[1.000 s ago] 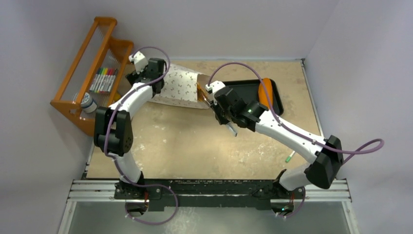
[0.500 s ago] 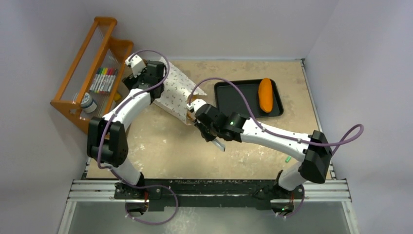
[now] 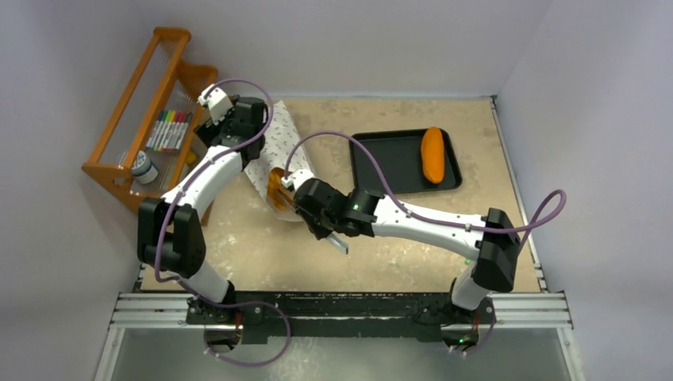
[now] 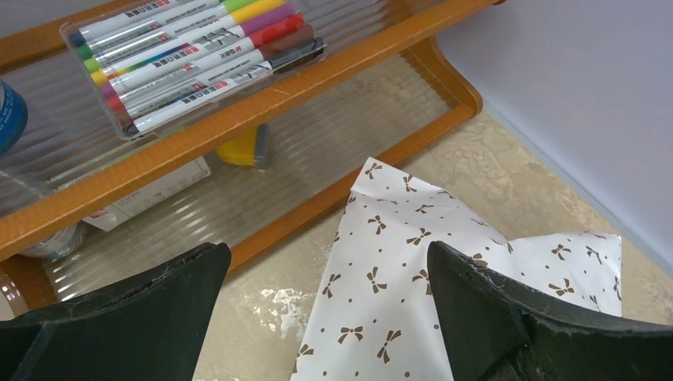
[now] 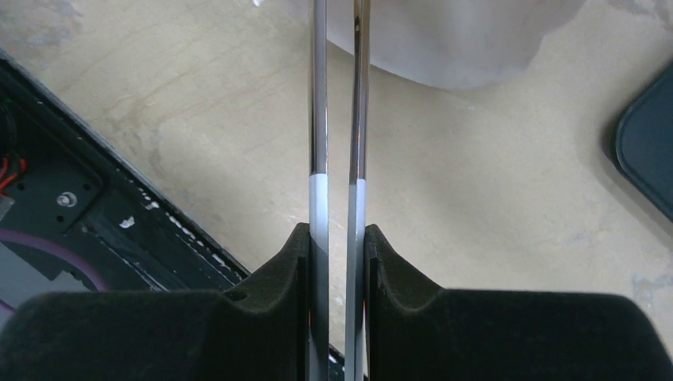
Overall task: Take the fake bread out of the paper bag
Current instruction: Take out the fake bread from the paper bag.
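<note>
The paper bag point(image 3: 272, 147), white with small brown bows, lies at the back left, its closed end by the rack. Orange fake bread point(image 3: 278, 185) shows in its open mouth. One orange loaf point(image 3: 432, 153) lies on the black tray point(image 3: 381, 163). My left gripper point(image 3: 255, 133) is open over the bag's far end; in the left wrist view its jaws point(image 4: 325, 262) stand wide apart above the bag point(image 4: 413, 302). My right gripper point(image 3: 308, 208) is at the bag's mouth, shut on metal tongs point(image 3: 340, 243); in its wrist view point(image 5: 337, 238) the two tong blades point(image 5: 318, 119) run toward the blurred white bag point(image 5: 444, 40).
An orange wooden rack point(image 3: 135, 103) with a case of coloured markers point(image 4: 190, 55) stands at the left, close beside the bag. A tray corner point(image 5: 651, 151) shows at the right of the right wrist view. A small green thing point(image 3: 469, 259) lies by the right arm.
The bag's mouth end has swung left and nearer, off the tray. My right gripper with the tongs has moved left along with it. The left gripper has shifted slightly left.
</note>
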You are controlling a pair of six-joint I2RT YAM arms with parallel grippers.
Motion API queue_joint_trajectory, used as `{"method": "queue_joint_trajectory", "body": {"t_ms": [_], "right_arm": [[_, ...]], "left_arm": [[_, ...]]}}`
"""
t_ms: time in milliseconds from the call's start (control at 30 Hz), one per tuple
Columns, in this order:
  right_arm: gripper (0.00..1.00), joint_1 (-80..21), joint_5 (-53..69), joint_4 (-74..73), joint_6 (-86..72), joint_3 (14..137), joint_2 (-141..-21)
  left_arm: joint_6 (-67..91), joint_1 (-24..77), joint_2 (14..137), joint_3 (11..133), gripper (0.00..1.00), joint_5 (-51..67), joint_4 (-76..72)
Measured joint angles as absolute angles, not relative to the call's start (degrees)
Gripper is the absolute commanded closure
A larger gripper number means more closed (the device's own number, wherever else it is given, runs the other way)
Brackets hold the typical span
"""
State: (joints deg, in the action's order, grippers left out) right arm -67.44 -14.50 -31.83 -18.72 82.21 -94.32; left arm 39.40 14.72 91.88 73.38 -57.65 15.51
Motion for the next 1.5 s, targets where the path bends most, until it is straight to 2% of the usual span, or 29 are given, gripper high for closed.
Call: {"method": "queue_joint_trajectory", "body": {"t_ms": [233,867,1500], "right_arm": [[1.00,-67.5,-16.3,-36.2,-22.3,80.0,-90.6],[1.00,-69.4,-12.2,-48.0,-28.4,67.7,-64.9],[1.00,-69.7,-10.5,-63.8,-31.7,66.9,-46.3]], "left_arm": [[39.4,14.7,94.3,74.7,0.00,-57.2,15.5],[38.3,14.7,100.6,84.8,0.00,-57.3,16.5],[37.2,14.7,106.7,92.9,0.00,-58.3,20.3]]}}
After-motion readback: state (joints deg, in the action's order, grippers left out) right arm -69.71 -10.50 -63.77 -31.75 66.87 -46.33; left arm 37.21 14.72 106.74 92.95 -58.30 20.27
